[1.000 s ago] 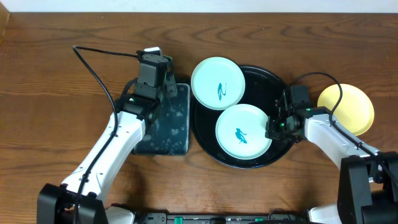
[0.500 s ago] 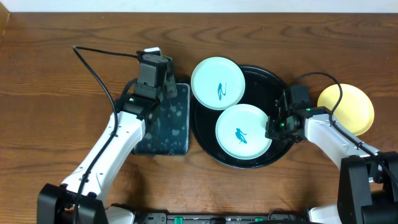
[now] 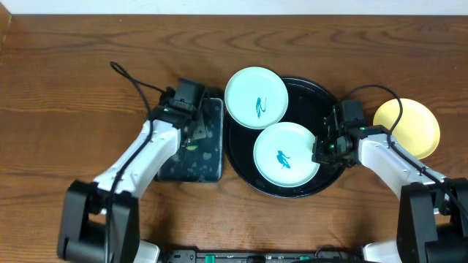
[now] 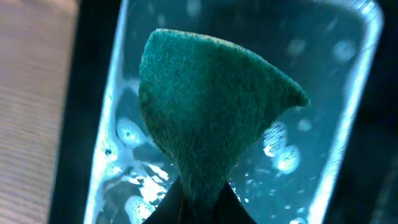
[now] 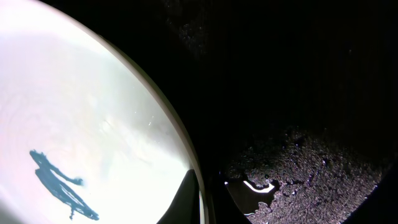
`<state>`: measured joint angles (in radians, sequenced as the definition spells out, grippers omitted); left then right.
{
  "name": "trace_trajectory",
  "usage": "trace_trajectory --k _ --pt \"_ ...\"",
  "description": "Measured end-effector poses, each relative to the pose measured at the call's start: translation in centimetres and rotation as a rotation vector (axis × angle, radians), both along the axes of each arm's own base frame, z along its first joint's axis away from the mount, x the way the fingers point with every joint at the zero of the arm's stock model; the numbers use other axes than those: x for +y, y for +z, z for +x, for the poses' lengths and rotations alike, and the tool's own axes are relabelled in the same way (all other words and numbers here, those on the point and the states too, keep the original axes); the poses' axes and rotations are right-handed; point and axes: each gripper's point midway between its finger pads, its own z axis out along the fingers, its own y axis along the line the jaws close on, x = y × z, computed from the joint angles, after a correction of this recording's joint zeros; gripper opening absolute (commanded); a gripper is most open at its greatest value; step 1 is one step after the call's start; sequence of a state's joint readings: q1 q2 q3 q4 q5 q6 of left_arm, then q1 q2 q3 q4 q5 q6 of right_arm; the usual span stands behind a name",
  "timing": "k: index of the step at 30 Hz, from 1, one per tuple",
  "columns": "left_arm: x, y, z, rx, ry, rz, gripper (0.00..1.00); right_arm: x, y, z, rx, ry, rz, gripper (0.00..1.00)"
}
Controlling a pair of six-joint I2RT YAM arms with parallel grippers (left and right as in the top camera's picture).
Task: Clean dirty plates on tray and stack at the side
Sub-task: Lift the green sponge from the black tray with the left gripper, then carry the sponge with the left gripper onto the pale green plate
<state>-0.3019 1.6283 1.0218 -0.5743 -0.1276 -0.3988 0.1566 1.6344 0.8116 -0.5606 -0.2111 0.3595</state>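
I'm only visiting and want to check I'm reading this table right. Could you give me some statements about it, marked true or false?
1. The yellow plate lies in the round black tray. False: it sits on the table, right of the tray.
2. The left gripper pinches a green sponge. True.
3. The far mint plate and the near mint plate are both marked in teal. True.
4. The right gripper hangs open. False: it is shut on the near mint plate's rim.

Overhead straight down, far; wrists close: left on sponge (image 4: pixel 205 112), right on plate (image 5: pixel 81 124), both seen overhead.
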Motion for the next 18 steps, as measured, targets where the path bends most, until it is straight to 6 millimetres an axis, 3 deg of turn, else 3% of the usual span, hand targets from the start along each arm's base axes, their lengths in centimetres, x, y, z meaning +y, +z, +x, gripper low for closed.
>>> trace_trajectory --k 6,11,18 --pt "-1.3 0.5 -0.5 0.014 -0.062 -0.063 0.08 0.0 0.0 0.0 0.0 0.0 0.0 0.01" --pt "-3.7 3.0 -0.6 -0.027 -0.135 -0.192 0.08 0.0 0.0 0.0 0.0 0.0 0.0 0.01" --pt "-10.2 5.3 -1.3 -0.074 -0.31 -0.374 0.08 0.0 0.0 0.0 0.0 0.0 0.0 0.01"
